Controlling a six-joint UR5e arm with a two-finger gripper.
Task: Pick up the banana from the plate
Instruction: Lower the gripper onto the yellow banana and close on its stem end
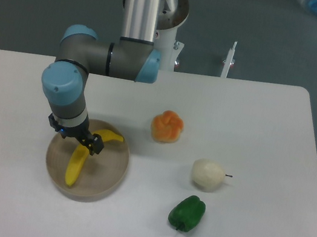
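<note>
- While the arm is reaching down over the left part of the table point(258, 111), the banana point(76, 168) is lying inside the plate point(113, 172), bright yellow and smooth, bending sharply so that one limb is running toward the plate's near edge and the other toward its upper right rim.
- Its bend is sitting right under the gripper point(88, 142), which is covering that part of the fruit; both yellow ends are showing clear on either side of the dark fingers.
- Whether the fingers are squeezing the banana or only straddling it cannot be told from this angle, since the tips are blending into one dark mass over the peel.
- The plate is resting on the white table near its front left, round, tan and low-rimmed, and the banana is the only thing showing in it.
- Off to the right of the plate, well apart from it, an orange lumpy fruit point(167, 126) is sitting near the middle of the table.
- Further right and nearer the front, a pale whitish fruit point(207, 174) with a short dark stem is lying on its side.
- Just in front of that one, a dark green bell pepper point(186, 213) is resting near the table's front edge.
- None of these three is touching the plate or standing between the gripper and the banana; the arm's grey and blue wrist joints are hanging above the plate's back left rim.
</note>
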